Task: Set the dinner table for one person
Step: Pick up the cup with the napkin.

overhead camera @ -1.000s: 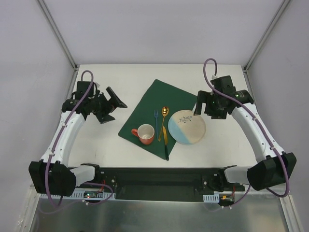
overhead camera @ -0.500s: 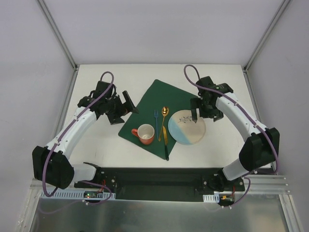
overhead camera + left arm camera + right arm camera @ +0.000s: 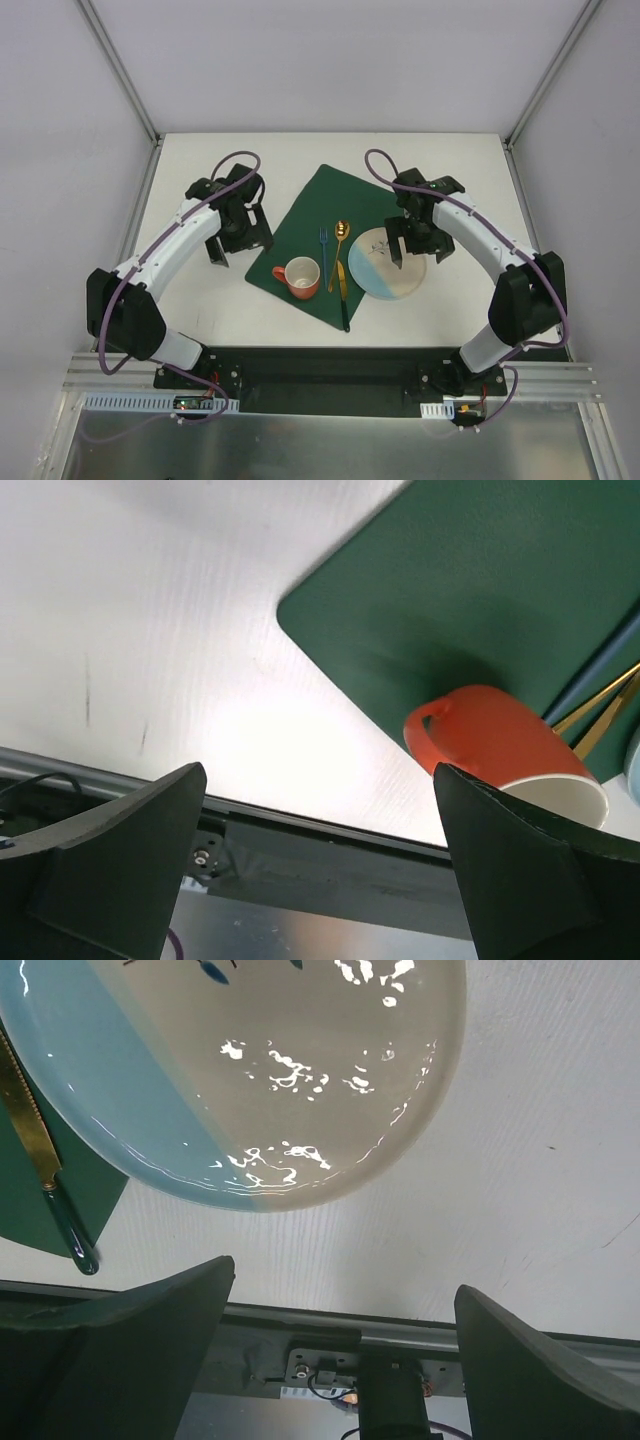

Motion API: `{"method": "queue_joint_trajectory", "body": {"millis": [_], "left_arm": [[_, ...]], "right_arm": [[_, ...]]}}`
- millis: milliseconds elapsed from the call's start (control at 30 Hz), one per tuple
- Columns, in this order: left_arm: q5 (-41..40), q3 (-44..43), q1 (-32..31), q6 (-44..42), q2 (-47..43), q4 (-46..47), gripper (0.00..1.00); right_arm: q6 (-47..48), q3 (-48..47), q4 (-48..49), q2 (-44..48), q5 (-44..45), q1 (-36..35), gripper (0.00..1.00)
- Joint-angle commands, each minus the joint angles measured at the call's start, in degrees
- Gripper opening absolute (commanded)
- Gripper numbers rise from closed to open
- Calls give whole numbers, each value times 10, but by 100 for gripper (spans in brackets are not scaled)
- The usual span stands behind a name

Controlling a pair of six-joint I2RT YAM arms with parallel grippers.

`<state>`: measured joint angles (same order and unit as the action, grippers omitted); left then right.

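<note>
Your left gripper (image 3: 240, 247) is spread wide and holds nothing. It hangs over the white dinner table (image 3: 460, 170), just off the left edge of the dark green placemat (image 3: 320, 200). The orange mug (image 3: 490, 735) sits on the mat, beside the gripper's inner finger. Your right gripper (image 3: 418, 252) is equally wide and empty above the beige-and-blue plate (image 3: 300, 1080). To its left lie the blue fork (image 3: 323, 243), gold spoon (image 3: 341, 240) and knife (image 3: 341, 285). You probably have clearance below both grippers, though the views don't settle it.
</note>
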<state>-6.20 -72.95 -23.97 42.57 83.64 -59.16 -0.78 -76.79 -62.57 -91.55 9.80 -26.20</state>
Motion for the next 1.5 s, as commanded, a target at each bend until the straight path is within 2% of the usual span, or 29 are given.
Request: {"method": "queue_joint_trajectory", "body": {"millis": [0, 33, 67, 100, 133, 167, 233, 267, 300, 333, 500, 733, 900, 1167, 1300, 1467], "left_arm": [[-51, -40, -2, -18, -17, -50, 99], [-44, -42, -2, -23, -15, -38, 99], [-21, -42, -2, -41, -15, -26, 54], [-21, -43, -2, -38, -15, -21, 9], [-25, -44, -2, -32, -13, -19, 0], [-21, -44, -2, -29, -13, -16, 0], [-13, -47, -1, -28, -10, -9, 0], [2, -51, -2, -39, -8, -6, 28], [11, -54, -3, -42, -8, -4, 78], [20, -59, -2, -44, -9, 0, 99], [118, -48, -26, -38, -30, 39, 99], [132, 5, -84, -48, -37, 71, 99], [152, 62, -93, -36, -60, 92, 99], [137, 131, -135, -12, -104, 128, 99], [85, 136, -160, 5, -99, 135, 99], [36, 127, -162, 30, -74, 136, 99]], "right_arm": [[4, 3, -19, 24, -14, -7, 96], [4, 2, -18, 26, -15, -9, 96], [4, 2, -16, 27, -21, -9, 100], [3, 0, -17, 28, -24, -9, 82], [4, -2, -17, 26, -22, -10, 43], [-2, -5, -20, 25, -16, -10, 2], [-5, -5, -17, 26, -17, -10, 1], [-9, -6, -19, 27, -19, -10, 20], [-9, -8, -19, 23, -23, -11, 61], [-11, -8, -18, 23, -27, -11, 96], [-20, -7, -5, 20, -47, -24, 96], [-37, -4, 10, 7, -51, -54, 96], [-36, 3, 8, 2, -46, -68, 96], [-36, 23, 9, 8, -51, -74, 96], [-32, 25, 6, 7, -53, -77, 96], [-26, 26, -1, 11, -51, -80, 96]]}}
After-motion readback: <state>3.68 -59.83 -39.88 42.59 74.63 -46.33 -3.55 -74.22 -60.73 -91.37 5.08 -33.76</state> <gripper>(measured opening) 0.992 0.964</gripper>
